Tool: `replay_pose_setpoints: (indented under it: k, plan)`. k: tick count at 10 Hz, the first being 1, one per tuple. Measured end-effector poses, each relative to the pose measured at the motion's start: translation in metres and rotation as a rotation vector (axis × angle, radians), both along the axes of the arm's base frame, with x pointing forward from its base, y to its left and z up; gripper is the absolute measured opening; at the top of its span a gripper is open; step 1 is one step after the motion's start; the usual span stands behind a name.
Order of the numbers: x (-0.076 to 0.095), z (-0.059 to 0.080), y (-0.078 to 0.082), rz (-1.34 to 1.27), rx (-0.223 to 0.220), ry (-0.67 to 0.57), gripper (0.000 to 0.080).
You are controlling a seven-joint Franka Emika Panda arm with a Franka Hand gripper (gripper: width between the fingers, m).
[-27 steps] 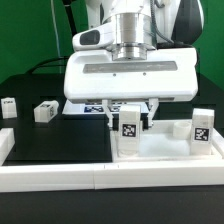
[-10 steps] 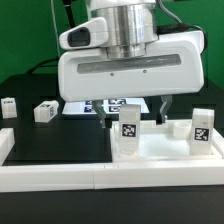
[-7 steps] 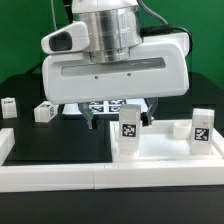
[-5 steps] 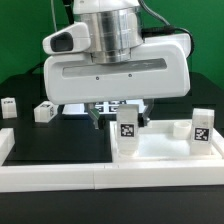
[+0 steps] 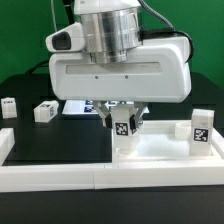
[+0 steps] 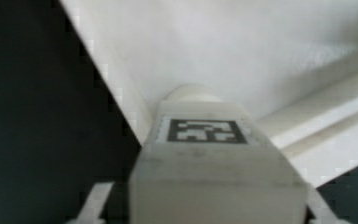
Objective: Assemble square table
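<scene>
The white square table top (image 5: 165, 148) lies at the front of the exterior view's right. One white tagged leg (image 5: 124, 127) stands upright in its near left corner, another leg (image 5: 201, 127) in its right corner. My gripper (image 5: 124, 120) is lowered over the left leg, with a finger on each side of it. In the wrist view the leg (image 6: 208, 150) fills the space between the fingers (image 6: 98, 200), and a dark finger pad presses on it at each side. Two loose legs (image 5: 44, 111) (image 5: 8, 107) lie on the black mat at the left.
The long white border wall (image 5: 100, 178) runs along the front and up the left side (image 5: 5, 148). The marker board (image 5: 76, 106) lies behind the gripper, mostly hidden by it. The black mat (image 5: 60, 140) spreads left of the table top.
The gripper opened wider around the leg, shifted a little, then closed in again. Its fingers still straddle the left leg.
</scene>
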State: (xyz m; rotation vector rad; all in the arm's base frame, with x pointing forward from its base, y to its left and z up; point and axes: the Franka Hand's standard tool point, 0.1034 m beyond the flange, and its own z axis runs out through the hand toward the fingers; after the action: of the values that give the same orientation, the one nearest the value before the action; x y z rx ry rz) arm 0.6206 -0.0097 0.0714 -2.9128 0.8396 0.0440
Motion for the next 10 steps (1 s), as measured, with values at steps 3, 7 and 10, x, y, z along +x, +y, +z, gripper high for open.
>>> replay_pose_setpoints:
  k: [3, 7, 10]
  plan:
    - [-0.0002, 0.0006, 0.0137, -0.504, 0.003, 0.075, 0.029]
    - [0.0065, -0.0014, 0.0087, -1.009, 0.074, 0.13, 0.029]
    - [0.0063, -0.0026, 0.0089, -0.75, 0.05, 0.079, 0.0476]
